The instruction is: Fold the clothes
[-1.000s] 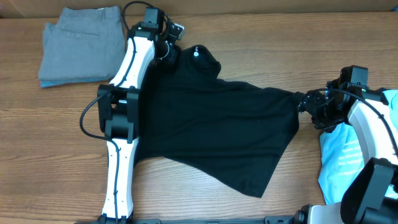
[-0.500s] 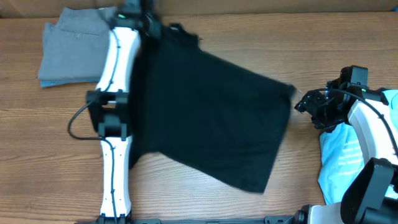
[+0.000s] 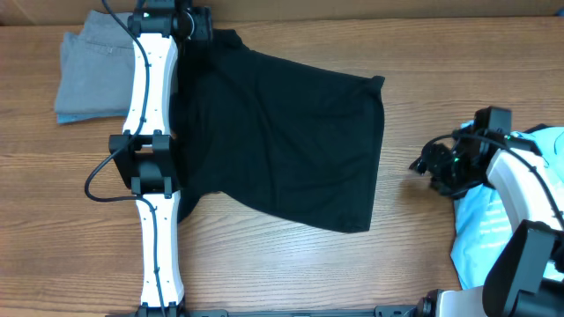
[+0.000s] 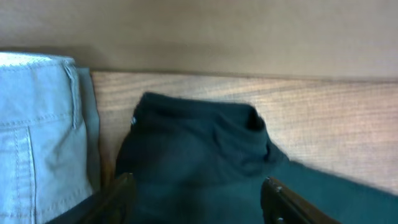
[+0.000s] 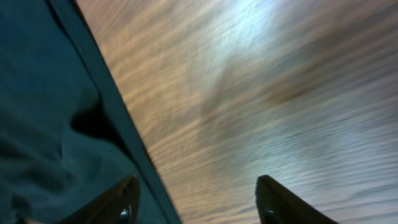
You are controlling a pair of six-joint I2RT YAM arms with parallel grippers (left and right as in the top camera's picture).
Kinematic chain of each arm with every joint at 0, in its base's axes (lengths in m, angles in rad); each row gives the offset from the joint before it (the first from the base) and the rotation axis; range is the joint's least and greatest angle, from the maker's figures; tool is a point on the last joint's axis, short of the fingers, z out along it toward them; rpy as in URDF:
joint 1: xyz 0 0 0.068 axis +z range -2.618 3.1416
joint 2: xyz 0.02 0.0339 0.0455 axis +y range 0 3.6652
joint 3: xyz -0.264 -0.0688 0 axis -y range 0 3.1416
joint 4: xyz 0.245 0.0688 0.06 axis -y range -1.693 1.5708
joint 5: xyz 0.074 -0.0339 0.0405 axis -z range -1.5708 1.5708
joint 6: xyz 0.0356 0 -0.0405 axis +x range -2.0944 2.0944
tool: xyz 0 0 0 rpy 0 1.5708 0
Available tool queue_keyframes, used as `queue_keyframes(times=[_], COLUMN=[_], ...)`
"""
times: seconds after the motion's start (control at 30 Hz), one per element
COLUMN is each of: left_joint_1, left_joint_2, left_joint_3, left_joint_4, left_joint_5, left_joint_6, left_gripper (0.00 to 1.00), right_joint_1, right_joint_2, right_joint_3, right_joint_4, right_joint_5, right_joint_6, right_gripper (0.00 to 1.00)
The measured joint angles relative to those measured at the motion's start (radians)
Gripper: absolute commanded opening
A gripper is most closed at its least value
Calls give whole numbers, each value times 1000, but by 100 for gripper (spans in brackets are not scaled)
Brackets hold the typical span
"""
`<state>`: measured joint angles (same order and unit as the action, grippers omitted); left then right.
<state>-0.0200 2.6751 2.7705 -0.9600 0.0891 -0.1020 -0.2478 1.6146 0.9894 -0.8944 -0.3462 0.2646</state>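
The black shirt lies spread on the table, a sleeve at the back left. In the left wrist view a sleeve lies just ahead of my left gripper, which stands open over the black cloth with nothing pinched. Overhead, that left gripper is at the shirt's back-left corner. My right gripper is open over bare wood, a short way right of the shirt's right edge. In the right wrist view the shirt's hem passes by the left fingertip of the right gripper. A light blue tee lies under the right arm.
A folded grey garment lies at the back left, right beside the shirt's sleeve, and shows again in the left wrist view. A brown wall runs along the table's back edge. My left arm lies along the shirt's left side.
My left gripper pulled the shirt toward the back left, then opened and let go of it. The shirt's right edge slid away from my right gripper, which shifted slightly toward the front.
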Motion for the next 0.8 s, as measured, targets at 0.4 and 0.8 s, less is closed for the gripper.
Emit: queue_keyframes(times=[0.4,0.8], left_joint_1=[5,7], left_joint_2=[-325,-547], left_joint_3=[106,130], left_joint_4=[-332,-653], left_joint_5=[-80,-87], left_joint_6=[60,61], left_gripper=[75,82], right_joint_1=[304,407], right_joint_2=[0,0], right_joint_3=[-107,-199], right_joint_4=[25,127], right_joint_5=[-51,-19], right_joint_6=[27,100], right_gripper=[44,28])
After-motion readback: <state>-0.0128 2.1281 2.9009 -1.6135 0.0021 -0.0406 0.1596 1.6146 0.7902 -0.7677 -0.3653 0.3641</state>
